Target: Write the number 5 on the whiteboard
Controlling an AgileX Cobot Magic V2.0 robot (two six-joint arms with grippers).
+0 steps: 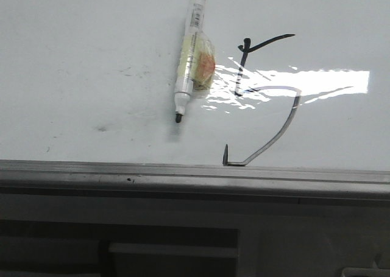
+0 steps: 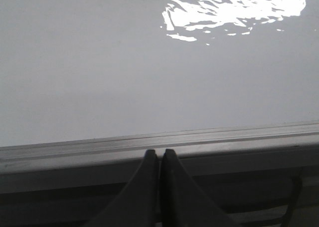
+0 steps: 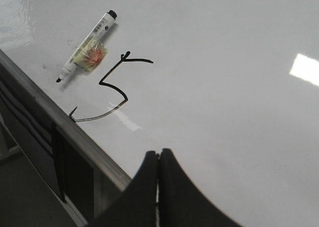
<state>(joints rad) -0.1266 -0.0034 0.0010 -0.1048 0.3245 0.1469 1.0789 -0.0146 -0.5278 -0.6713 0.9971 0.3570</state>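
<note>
Both claws, left [image 2: 159,154] and right [image 3: 159,154], sit clenched and empty near the whiteboard [image 1: 91,58]; pen [image 1: 190,58] lies released left of the finished 5 [image 1: 268,100].

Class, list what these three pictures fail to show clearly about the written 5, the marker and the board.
- Number 5: front view, glare washes out part of the bowl.
- Marker: label print too small; the taped-on yellow-orange wad cannot be identified.
- Whiteboard: far edges cut off in every view.
- Left wrist view: neither shows.

marker [image 1: 190,56] | uncapped, lying flat | yellowish tape wrap [image 1: 200,63] mid-barrel
</note>
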